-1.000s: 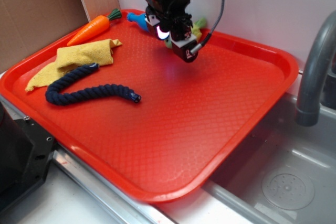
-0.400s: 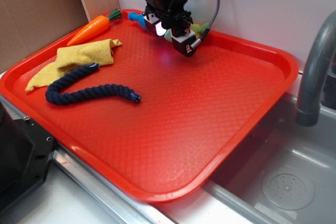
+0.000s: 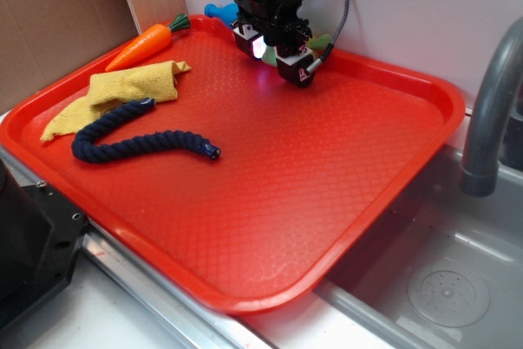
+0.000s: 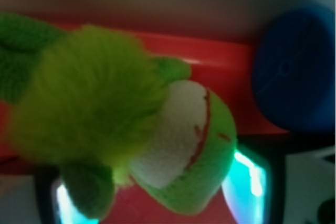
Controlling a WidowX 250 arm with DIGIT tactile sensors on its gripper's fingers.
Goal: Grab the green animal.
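Green animal point(image 3: 320, 41) mostly hidden behind my arm, blue toy point(image 3: 221, 11) half hidden too, close-up of green animal blurry, my fingers point(image 4: 247, 177) cut off.

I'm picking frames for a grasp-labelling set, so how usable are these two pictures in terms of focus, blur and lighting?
Wrist view: very close and soft; the green animal fills the frame, its fur blurred, the blue toy smeared, with cyan glow at the bottom. Exterior view: sharp and evenly lit, though the gripper mostly hides the animal and casts a small bright glow on the tray.
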